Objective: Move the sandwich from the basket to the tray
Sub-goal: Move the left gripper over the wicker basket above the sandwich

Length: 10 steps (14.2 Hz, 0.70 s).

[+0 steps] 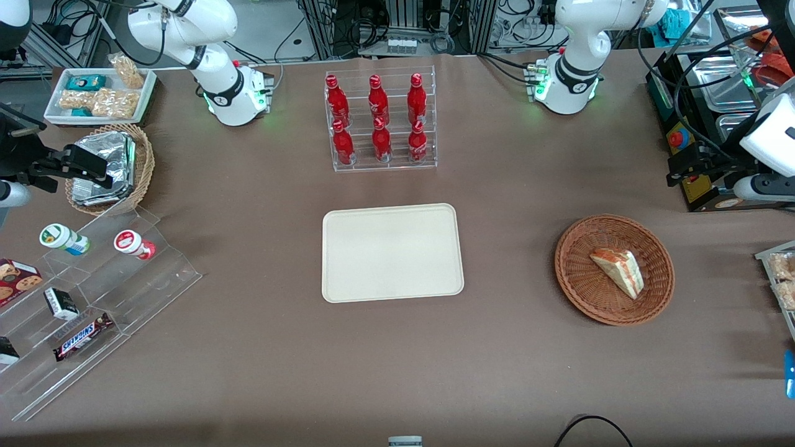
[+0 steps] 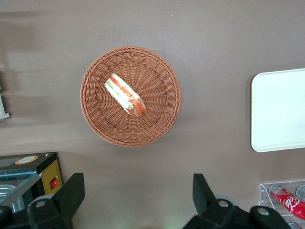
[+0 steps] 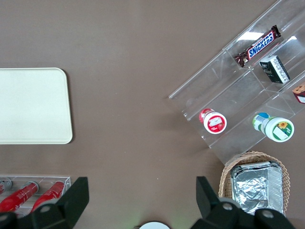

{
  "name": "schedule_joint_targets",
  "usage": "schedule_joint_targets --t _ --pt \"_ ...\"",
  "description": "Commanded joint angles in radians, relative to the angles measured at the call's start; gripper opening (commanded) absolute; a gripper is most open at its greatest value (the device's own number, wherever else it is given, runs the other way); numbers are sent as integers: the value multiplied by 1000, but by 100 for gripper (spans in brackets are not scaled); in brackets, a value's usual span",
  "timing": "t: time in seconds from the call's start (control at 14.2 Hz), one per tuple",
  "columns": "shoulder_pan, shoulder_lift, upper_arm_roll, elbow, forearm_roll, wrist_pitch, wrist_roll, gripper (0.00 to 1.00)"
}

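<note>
One sandwich (image 1: 618, 270) lies in the basket (image 1: 584, 292), toward the working arm's end of the table. One tray (image 1: 392, 252) sits bare beside it, well apart. Farther from the camera, a rack (image 1: 381, 121) holds six red bottles (image 1: 380, 139). The gripper (image 2: 136, 195) hangs high above the table near the basket, fingers (image 2: 71, 191) spread wide, holding nothing.

I see the table (image 1: 248, 372) covered in a matt brown sheet, smooth, without sheen. The basket (image 1: 584, 292) is woven wicker, reddish-brown, with a ribbed, rough weave. The sandwich (image 1: 618, 270) shows soft white bread under a faintly glossy clear wrap. The tray (image 1: 392, 252) is smooth, matt cream, and reads as plastic. The gripper (image 2: 136, 200), high above the table near the basket, has matt black fingers (image 2: 71, 193), spread wide. The rack (image 1: 380, 162) is clear glossy acrylic; its bottles (image 1: 379, 99) are glossy red.
</note>
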Motion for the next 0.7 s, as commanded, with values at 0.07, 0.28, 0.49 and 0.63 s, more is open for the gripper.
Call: schedule_joint_targets --t 0.07,0.28,0.49,0.63 --pt "2 3 7 9 13 9 -26 100" --pt "2 1 7 4 15 8 -23 100" --pt "2 3 7 2 15 8 -23 100" --pt "2 4 7 -5 21 6 -24 100"
